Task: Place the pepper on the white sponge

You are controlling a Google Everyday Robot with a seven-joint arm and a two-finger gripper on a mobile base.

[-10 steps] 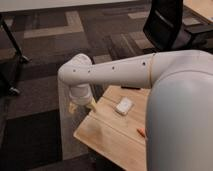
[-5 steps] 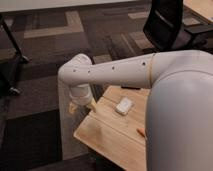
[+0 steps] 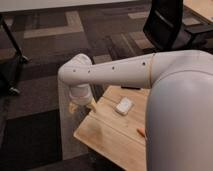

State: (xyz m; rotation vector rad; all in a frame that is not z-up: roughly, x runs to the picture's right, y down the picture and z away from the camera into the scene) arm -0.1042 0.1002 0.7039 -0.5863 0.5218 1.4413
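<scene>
The white sponge (image 3: pixel 124 106) lies on the wooden table (image 3: pixel 107 137), near its far edge. The pepper (image 3: pixel 141 132) shows only as a small orange-red tip on the table's right part; the rest is hidden behind my white arm (image 3: pixel 120 72). The arm reaches left across the view, bends at an elbow and drops down. My gripper (image 3: pixel 76 106) hangs below the wrist at the table's left corner, to the left of the sponge and apart from both things.
A flat black rectangle (image 3: pixel 131 88) lies at the table's far edge, partly under my arm. A black office chair (image 3: pixel 167 25) stands at the back right. A dark chair base (image 3: pixel 12 65) stands at the left. The floor is patterned carpet.
</scene>
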